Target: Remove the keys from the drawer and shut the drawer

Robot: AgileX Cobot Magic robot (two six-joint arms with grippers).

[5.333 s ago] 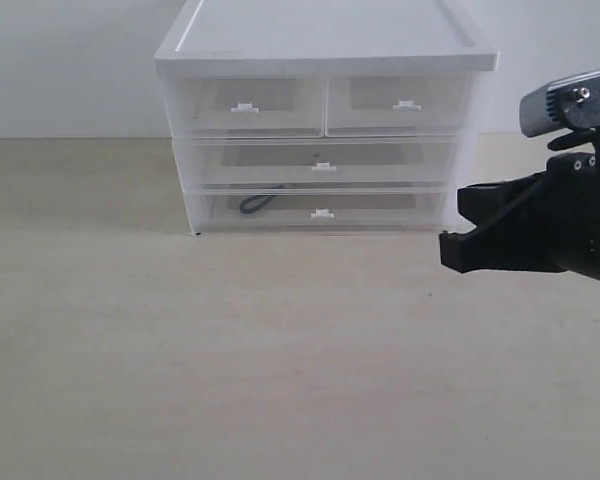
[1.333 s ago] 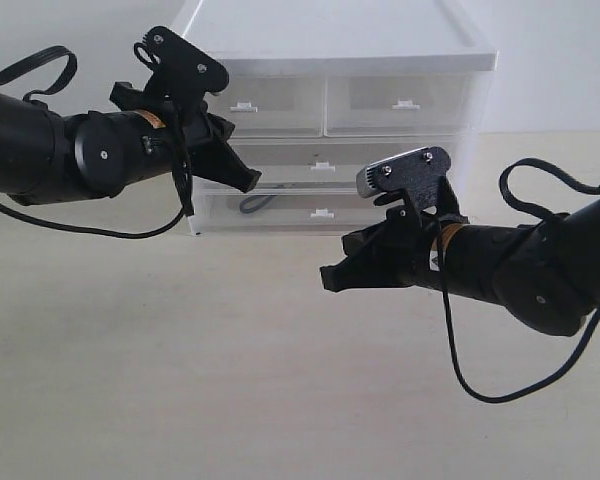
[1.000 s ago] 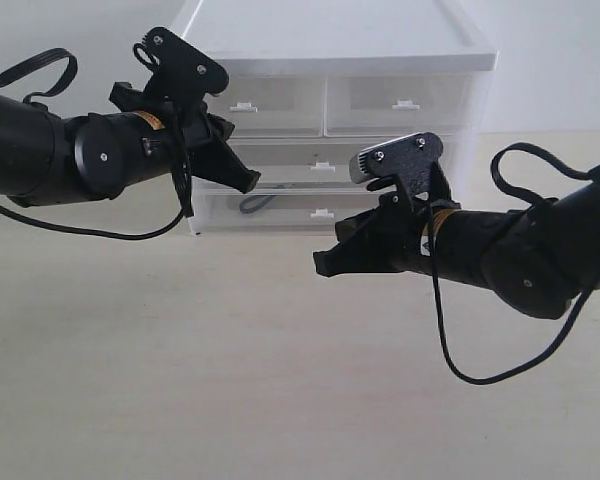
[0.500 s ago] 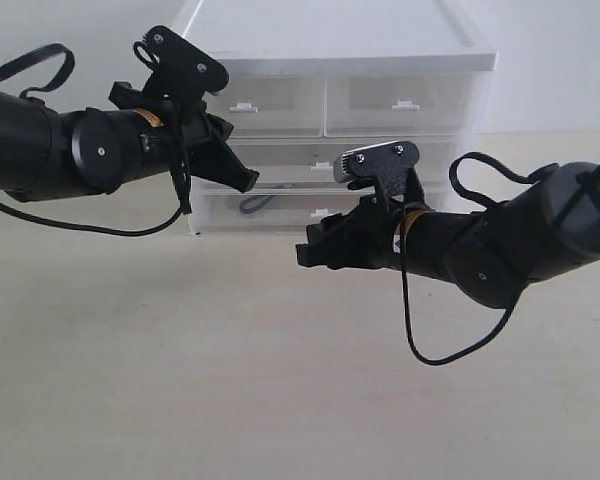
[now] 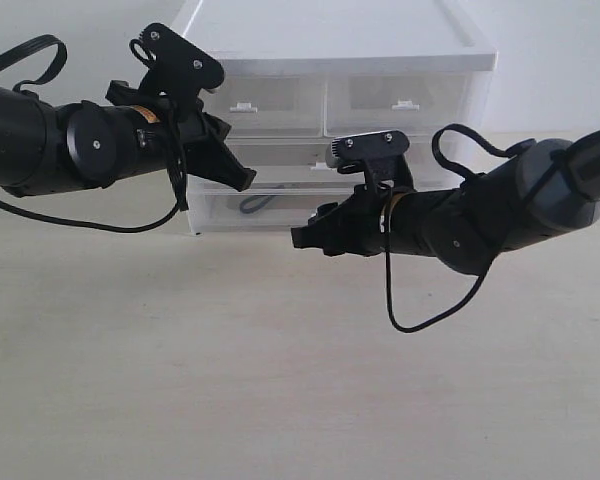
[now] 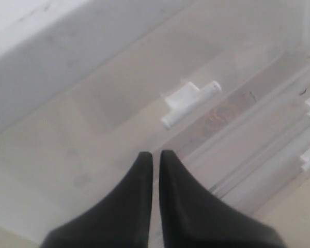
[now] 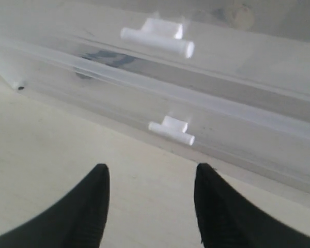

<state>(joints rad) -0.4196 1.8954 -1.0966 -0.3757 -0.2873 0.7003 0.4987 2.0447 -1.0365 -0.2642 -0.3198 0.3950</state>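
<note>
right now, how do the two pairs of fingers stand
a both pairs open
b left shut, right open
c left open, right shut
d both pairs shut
b: in the left wrist view the left fingers lie together with only a slit between them, while the right fingers stand well apart with nothing between them, facing the lowest drawer.

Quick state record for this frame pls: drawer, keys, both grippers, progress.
drawer: lowest tier, shut; tab handle untouched
keys: inside the drawer, dark strap loop showing through its front
right gripper: open, empty, just in front of the tab handle, not touching
left gripper: shut, empty, in front of the top-left drawer
progress: drawer not yet opened
</note>
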